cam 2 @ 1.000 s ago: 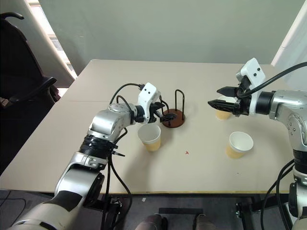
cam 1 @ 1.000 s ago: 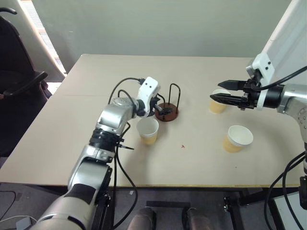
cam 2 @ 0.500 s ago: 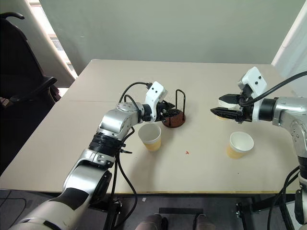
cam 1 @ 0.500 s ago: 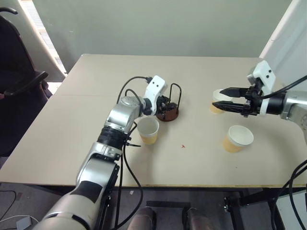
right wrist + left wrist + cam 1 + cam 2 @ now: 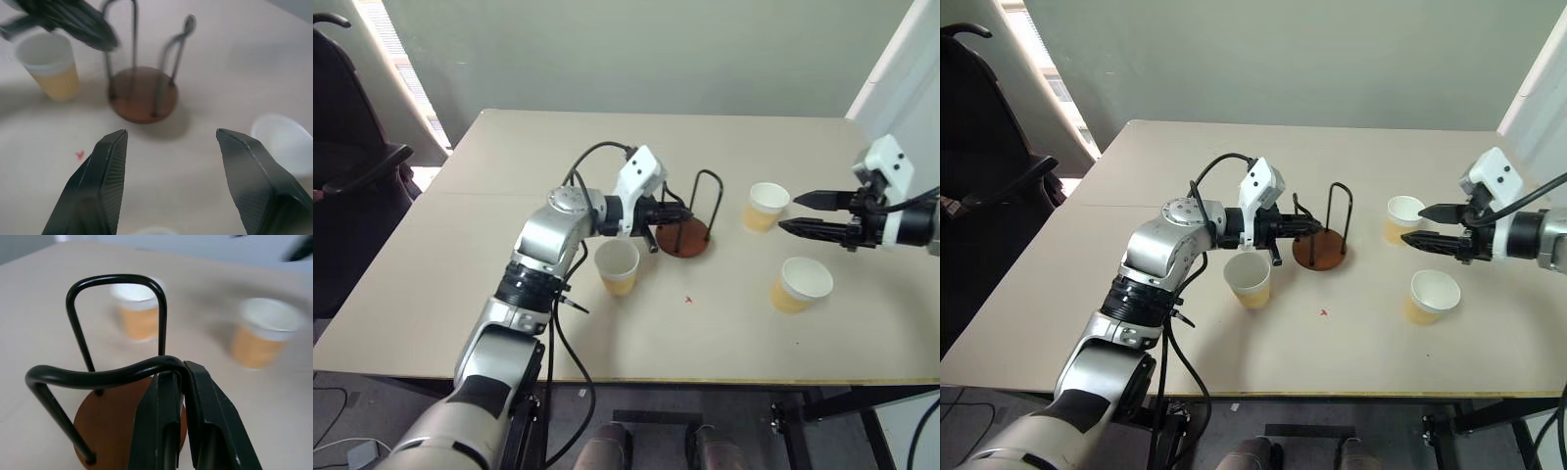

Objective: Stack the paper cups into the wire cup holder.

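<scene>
Nearest, a pale yellow-tan paper cup stands upright just beside the left gripper, clamped on a loop of the brown-based black wire cup holder, with the empty, spread right gripper between two farther cups.

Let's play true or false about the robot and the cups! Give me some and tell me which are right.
1. Three paper cups stand on the table. True.
2. One cup is already in the wire cup holder. False: the holder has no cup in it.
3. The left gripper has its jaws shut on a wire loop of the holder. True.
4. The right gripper is squeezing a cup. False: its jaws are open and hold nothing.
5. All cups lie tipped over. False: they stand upright.
</scene>
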Tool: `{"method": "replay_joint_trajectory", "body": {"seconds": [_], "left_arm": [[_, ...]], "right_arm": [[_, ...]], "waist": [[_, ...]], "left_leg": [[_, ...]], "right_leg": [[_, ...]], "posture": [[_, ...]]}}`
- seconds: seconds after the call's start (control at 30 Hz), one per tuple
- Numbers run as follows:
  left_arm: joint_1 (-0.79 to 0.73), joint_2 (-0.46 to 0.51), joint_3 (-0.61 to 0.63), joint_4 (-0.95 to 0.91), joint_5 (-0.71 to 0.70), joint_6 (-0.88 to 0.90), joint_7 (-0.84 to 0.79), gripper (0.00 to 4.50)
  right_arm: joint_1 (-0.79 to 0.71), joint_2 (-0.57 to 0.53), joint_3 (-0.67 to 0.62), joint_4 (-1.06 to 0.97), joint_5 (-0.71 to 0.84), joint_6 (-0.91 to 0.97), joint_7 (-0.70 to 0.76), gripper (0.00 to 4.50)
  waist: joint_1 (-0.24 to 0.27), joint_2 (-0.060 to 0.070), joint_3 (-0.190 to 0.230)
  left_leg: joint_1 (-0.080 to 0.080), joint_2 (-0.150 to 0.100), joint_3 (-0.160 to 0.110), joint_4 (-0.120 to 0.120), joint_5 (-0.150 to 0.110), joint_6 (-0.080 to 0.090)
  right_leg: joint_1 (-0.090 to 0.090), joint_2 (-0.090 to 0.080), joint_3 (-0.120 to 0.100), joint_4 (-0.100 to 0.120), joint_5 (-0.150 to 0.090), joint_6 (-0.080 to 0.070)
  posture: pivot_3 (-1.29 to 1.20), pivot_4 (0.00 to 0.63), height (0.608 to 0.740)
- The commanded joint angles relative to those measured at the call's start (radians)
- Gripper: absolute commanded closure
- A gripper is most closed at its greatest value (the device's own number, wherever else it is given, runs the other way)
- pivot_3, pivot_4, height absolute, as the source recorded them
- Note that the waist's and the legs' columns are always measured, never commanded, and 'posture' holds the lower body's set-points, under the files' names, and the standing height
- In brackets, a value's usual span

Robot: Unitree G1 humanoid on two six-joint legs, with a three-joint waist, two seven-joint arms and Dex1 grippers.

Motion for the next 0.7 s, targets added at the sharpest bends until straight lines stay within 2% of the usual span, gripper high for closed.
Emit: {"method": "replay_joint_trajectory", "body": {"seconds": [0.03,0.3,0.5,0.7], "left_arm": [[-0.006,0.017,-0.019,-0.101,-0.061,0.037,-0.085,4.47],[0.029,0.047,-0.094,-0.155,-0.091,0.066,-0.187,4.47],[0.052,0.062,-0.121,-0.162,-0.080,0.051,-0.206,4.47],[0.074,0.063,-0.144,-0.169,-0.068,0.034,-0.210,4.47]], "right_arm": [[0.009,-0.042,-0.083,-0.049,0.025,0.004,0.002,1.51],[0.090,-0.090,-0.194,-0.132,0.087,0.075,0.003,1.51],[0.205,-0.186,-0.284,-0.179,0.135,0.103,0.108,1.51],[0.221,-0.238,-0.293,-0.204,0.185,0.112,0.168,1.51]], "waist": [[0.000,0.000,0.000],[0.000,0.000,0.000],[0.001,0.000,0.000],[0.000,0.000,0.000]], "left_leg": [[0.000,0.000,0.000,0.000,0.000,0.000],[0.001,0.000,0.001,0.000,0.000,0.001],[0.000,0.000,0.001,0.001,0.000,0.002],[0.000,0.000,0.002,0.001,0.000,0.002]], "right_leg": [[0.000,0.000,0.000,0.000,0.000,0.000],[0.001,-0.001,0.000,0.001,0.001,0.001],[0.001,-0.001,0.000,0.000,0.000,0.002],[0.001,-0.001,0.001,0.000,-0.003,0.005]], "posture": [[0.00,0.150,0.740],[0.00,0.150,0.740],[0.00,0.150,0.740],[0.00,0.150,0.740]]}}
